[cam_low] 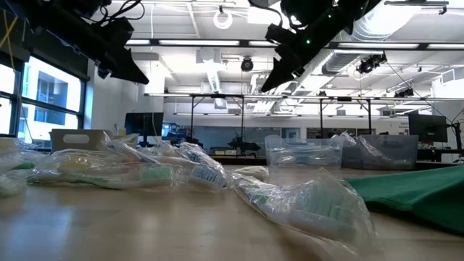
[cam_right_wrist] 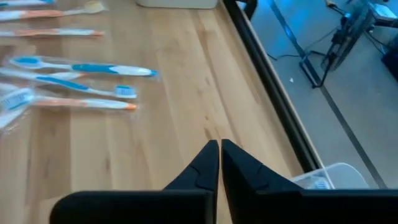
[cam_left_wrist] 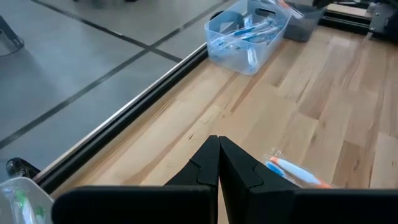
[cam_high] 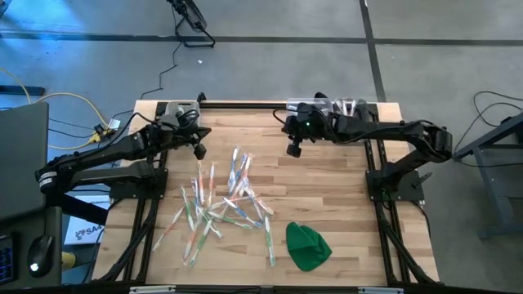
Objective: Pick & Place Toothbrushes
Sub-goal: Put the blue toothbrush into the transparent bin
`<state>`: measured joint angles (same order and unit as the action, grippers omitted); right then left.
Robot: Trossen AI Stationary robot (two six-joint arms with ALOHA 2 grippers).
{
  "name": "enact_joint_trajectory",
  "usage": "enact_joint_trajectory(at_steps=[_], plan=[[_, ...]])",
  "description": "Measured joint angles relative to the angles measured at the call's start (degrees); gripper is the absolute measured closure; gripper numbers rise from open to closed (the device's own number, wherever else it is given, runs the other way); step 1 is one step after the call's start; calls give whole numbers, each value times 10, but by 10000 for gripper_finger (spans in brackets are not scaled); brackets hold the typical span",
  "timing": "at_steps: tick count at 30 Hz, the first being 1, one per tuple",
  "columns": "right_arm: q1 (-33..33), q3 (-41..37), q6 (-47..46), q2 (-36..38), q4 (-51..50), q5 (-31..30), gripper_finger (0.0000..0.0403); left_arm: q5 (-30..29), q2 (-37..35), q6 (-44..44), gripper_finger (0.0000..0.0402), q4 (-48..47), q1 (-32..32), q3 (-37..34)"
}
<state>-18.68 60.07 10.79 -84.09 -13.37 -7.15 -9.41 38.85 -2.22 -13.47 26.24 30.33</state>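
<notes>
Several toothbrushes [cam_high: 225, 204], pale sticks in clear wrappers with blue, orange and green accents, lie in a loose pile flat on the wooden table's middle. They fill the foreground of the low view [cam_low: 145, 170]. My left gripper [cam_high: 198, 151] hangs shut above the table, just far-left of the pile, with nothing between its fingers [cam_left_wrist: 217, 149]. My right gripper [cam_high: 292, 149] hangs shut just beyond the far right corner of the pile, also holding nothing [cam_right_wrist: 219, 149]. In the right wrist view, several toothbrushes [cam_right_wrist: 81, 68] lie ahead of its fingers.
Clear plastic bins stand along the far edge: one at the left [cam_high: 176, 110] and others at the right [cam_high: 339, 106], one of which holds blue toothbrushes [cam_left_wrist: 245, 34]. A green cloth lump [cam_high: 308, 245] lies near the front right. Bare wood lies between the pile and the bins.
</notes>
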Motion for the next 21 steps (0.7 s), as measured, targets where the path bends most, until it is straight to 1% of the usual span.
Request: enact_joint_trajectory(at_steps=[6,11,13,17,21], plan=[[-23,0,1,0,3,-4,396,-1,0,-61,402,0,0,0],[-39,0,28,0,10,17,400,-1,8,-115,402,2,0,0],[-40,0,38,0,16,29,400,-2,20,-139,402,0,0,0],[-40,0,73,0,26,28,401,-11,62,-188,402,1,-1,0],[-49,0,103,0,25,32,401,-61,117,-257,402,3,-25,0]])
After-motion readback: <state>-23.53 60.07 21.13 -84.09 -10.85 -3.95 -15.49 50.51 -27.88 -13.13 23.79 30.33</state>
